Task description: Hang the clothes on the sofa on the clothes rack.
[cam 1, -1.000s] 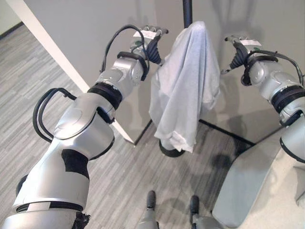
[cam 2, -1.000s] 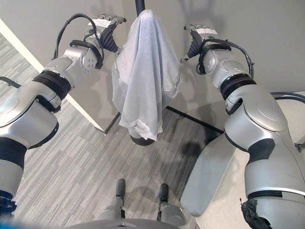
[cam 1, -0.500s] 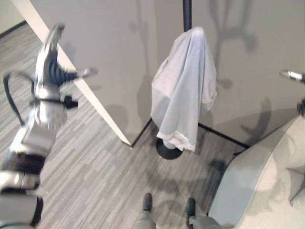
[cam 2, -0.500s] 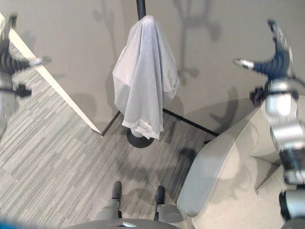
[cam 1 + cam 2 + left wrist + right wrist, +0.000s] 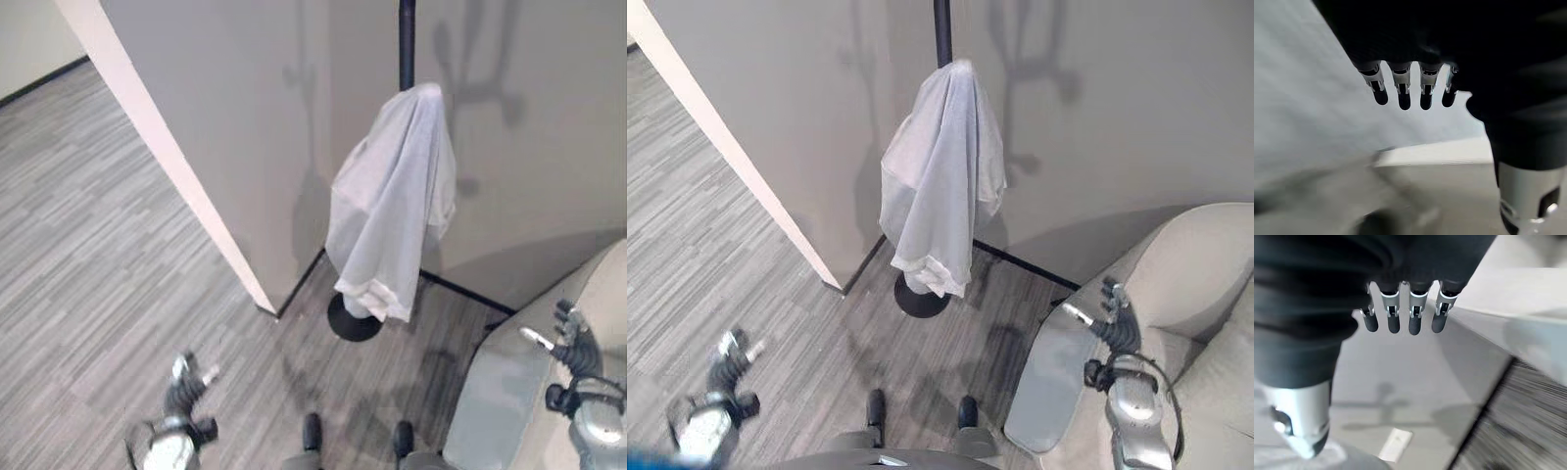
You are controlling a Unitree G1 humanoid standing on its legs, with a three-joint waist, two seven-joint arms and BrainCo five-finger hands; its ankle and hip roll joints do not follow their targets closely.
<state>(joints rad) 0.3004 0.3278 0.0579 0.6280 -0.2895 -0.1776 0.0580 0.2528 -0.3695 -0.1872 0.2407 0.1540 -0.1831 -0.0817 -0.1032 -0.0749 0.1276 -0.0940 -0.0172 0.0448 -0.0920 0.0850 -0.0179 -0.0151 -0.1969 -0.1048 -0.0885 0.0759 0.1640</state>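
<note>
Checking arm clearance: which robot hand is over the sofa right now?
The right robot hand, hanging over the sofa's near arm. The left robot hand is low over the grey floor, away from the rack.

A pale grey garment (image 5: 392,225) hung plain and unpatterned on the clothes rack (image 5: 407,44), whose pole was black, and its round base (image 5: 353,323) was black too. The wall (image 5: 225,108) behind was a flat taupe grey, edged by a cream-white strip (image 5: 157,147). The floor (image 5: 108,245) ran in grey streaked planks, light and dark bands mixed. The sofa (image 5: 1205,274) was a pale beige-grey. The left hand (image 5: 186,377) showed silver fingers with dark tips, and the right hand (image 5: 1107,313) was the same silver and dark.
</note>
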